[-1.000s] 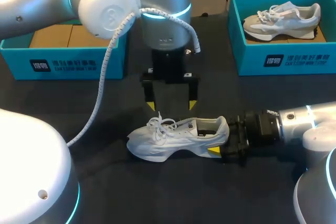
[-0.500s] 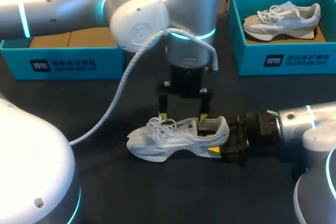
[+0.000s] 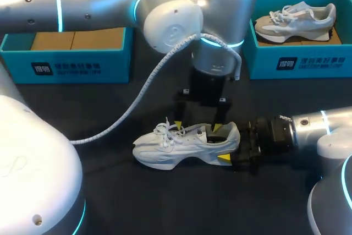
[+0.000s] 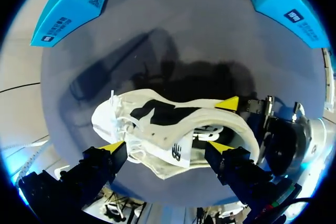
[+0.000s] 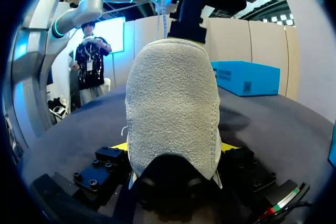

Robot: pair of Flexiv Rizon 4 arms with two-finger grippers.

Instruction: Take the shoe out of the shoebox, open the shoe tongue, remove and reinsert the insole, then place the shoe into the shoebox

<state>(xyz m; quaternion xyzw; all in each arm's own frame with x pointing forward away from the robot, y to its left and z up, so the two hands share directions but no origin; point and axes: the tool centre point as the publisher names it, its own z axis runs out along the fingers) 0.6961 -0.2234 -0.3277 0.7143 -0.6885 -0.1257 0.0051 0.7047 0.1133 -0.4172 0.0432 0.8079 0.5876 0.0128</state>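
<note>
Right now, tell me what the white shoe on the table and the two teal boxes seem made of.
White shoe: matte textile upper with smooth-looking panels. Its heel looks like nappy suede or fleece, judging by the fuzzy grain. Left teal box and right teal box: probably printed cardboard, matte; the left one's inside shows plain brown board.

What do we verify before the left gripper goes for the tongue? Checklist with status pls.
1. shoe out of the shoebox, sole down on the table: ok.
2. right gripper shut on the heel, a finger on each side: ok.
3. left gripper open, over the shoe's opening: ok.
4. tongue between the left fingers: ok.
5. left fingers touching the tongue: cannot tell.
6. insole seated inside: cannot tell.
</note>
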